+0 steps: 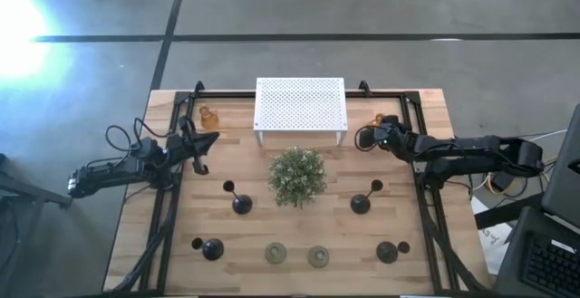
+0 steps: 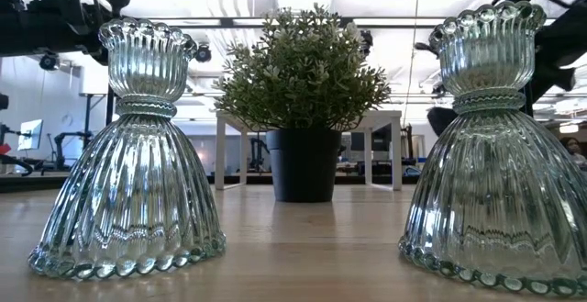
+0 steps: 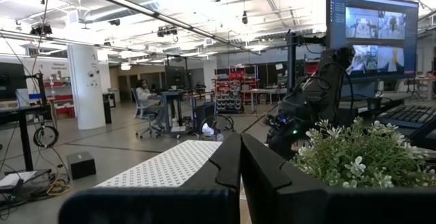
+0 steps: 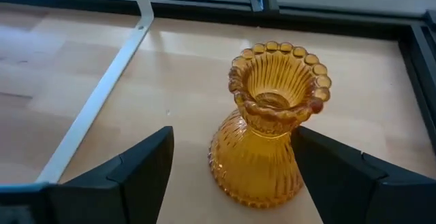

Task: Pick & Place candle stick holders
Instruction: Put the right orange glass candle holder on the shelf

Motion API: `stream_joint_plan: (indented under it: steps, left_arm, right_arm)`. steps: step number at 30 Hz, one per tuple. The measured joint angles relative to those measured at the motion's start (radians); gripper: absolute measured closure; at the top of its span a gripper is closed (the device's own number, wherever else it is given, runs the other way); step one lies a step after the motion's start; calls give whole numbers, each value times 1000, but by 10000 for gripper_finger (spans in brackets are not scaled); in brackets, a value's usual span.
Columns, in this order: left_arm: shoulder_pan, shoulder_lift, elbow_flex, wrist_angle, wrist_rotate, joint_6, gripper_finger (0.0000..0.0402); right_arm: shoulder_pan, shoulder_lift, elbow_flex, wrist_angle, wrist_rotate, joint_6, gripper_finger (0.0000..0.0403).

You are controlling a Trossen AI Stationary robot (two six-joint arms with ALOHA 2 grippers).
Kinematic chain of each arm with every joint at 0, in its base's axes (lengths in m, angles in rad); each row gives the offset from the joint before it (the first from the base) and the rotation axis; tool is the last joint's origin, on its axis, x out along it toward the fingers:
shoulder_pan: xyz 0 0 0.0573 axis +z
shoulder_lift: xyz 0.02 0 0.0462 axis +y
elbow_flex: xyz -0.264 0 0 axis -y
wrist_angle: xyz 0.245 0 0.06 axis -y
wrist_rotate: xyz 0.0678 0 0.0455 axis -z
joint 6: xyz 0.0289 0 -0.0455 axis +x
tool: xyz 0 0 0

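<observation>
An amber glass holder (image 4: 266, 142) stands on its base at the table's far right (image 1: 381, 120). My right gripper (image 4: 233, 139) is open around it, one finger on each side, low over the table (image 1: 373, 135). A second amber holder (image 1: 209, 115) stands at the far left. My left gripper (image 1: 205, 142) is shut and empty above the table, its fingers (image 3: 240, 176) pointing toward the right. Two pale greenish holders (image 1: 275, 254) (image 1: 318, 256) stand at the near edge and fill the low view (image 2: 138, 155) (image 2: 504, 155). Several black holders (image 1: 240, 203) (image 1: 361, 203) (image 1: 211, 248) (image 1: 388, 251) stand around them. My right gripper has one finger (image 4: 340, 176) close against the amber holder's neck and skirt (image 4: 294, 142); I cannot tell whether it touches. The other finger (image 4: 146, 163) stands clear of it. The fingers come in low, slanting down from the table's right side. The holder stands on the table.
A bushy green plant in a black pot (image 1: 297, 176) stands mid-table. A white perforated stand (image 1: 300, 108) is behind it at the far edge. A black frame rail (image 1: 421, 153) runs along each side of the table. Bare wood lies between the plant and the black holders.
</observation>
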Motion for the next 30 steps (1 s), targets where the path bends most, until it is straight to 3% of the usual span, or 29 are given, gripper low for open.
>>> stream_joint_plan:
  steps: [13, 24, 30]
  left_arm:
    - [0, 0, 0, 1, 0, 0, 388]
    - [0, 0, 0, 1, 0, 0, 388]
    - [0, 0, 0, 1, 0, 0, 388]
  right_arm:
    - [-91, 267, 16, 265, 1, -63, 135]
    - [-95, 339, 92, 309, 99, -168, 125]
    - [-117, 344, 108, 307, 104, -171, 147]
